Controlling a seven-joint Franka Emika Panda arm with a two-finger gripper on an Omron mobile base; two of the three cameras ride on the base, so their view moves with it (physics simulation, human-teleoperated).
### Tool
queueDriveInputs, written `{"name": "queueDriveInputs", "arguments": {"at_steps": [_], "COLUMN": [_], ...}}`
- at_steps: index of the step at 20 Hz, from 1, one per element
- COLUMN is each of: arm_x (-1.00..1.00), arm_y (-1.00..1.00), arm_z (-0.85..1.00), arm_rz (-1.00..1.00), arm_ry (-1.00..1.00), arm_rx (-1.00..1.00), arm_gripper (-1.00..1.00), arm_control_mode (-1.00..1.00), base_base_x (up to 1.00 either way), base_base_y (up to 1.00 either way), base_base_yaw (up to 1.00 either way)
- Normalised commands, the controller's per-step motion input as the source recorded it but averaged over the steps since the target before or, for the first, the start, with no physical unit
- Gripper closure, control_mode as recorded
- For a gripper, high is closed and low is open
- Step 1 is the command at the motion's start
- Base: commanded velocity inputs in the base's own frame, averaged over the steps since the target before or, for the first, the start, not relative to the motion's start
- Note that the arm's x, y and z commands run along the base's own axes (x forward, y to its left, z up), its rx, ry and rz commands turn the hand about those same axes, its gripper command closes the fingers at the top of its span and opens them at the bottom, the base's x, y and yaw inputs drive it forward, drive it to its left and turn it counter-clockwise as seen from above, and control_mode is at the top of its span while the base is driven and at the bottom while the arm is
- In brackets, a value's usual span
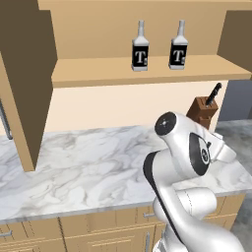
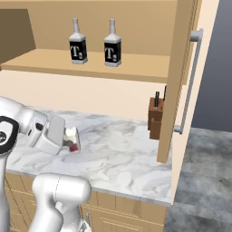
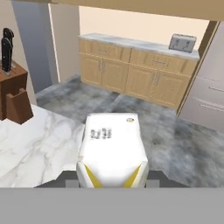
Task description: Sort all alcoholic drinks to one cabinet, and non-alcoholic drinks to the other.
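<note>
Two alcoholic drinks, pale bottles with black "T" labels, stand upright side by side on the shelf of the wide cabinet [image 1: 98,74]: one [image 1: 140,49] [image 2: 78,44] to the left of the other [image 1: 178,47] [image 2: 112,45]. My gripper [image 2: 71,141] [image 3: 112,177] hovers low over the marble counter's right part, below that shelf. It is shut on a white carton [image 3: 113,146] with yellow corner stripes and small print. What drink the carton holds is not readable. The wide cabinet's right door [image 2: 174,81], with its grey bar handle [image 2: 189,81], stands open at the right.
A brown knife block [image 1: 202,112] [image 2: 155,118] [image 3: 12,98] sits at the back right of the marble counter [image 1: 83,165]. A dark brown cabinet door [image 1: 24,83] hangs open at the left. Across the grey floor are tan base cabinets [image 3: 131,65] with a toaster [image 3: 183,42].
</note>
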Motion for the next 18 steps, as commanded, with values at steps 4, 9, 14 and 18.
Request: {"name": "queueDriveInputs", "arguments": {"at_steps": [4, 9, 14, 18], "arm_x": [-0.3, -0.25, 0.0, 0.0], "arm_y": [0.0, 0.0, 0.0, 0.0], "arm_z": [0.0, 0.0, 0.0, 0.0], "arm_rz": [0.0, 0.0, 0.0, 0.0], "arm_ry": [-0.04, -0.02, 0.0, 0.0], "arm_rx": [0.0, 0.0, 0.0, 0.0], "arm_gripper": [1.0, 1.0, 1.0, 1.0], "arm_control_mode": [-1.0, -1.0, 1.0, 1.0], "base_base_x": [0.0, 0.0, -0.67, -0.72], "base_base_y": [0.0, 0.0, 0.07, 0.3], "base_base_yaw": [0.0, 0.0, -0.06, -0.09]}}
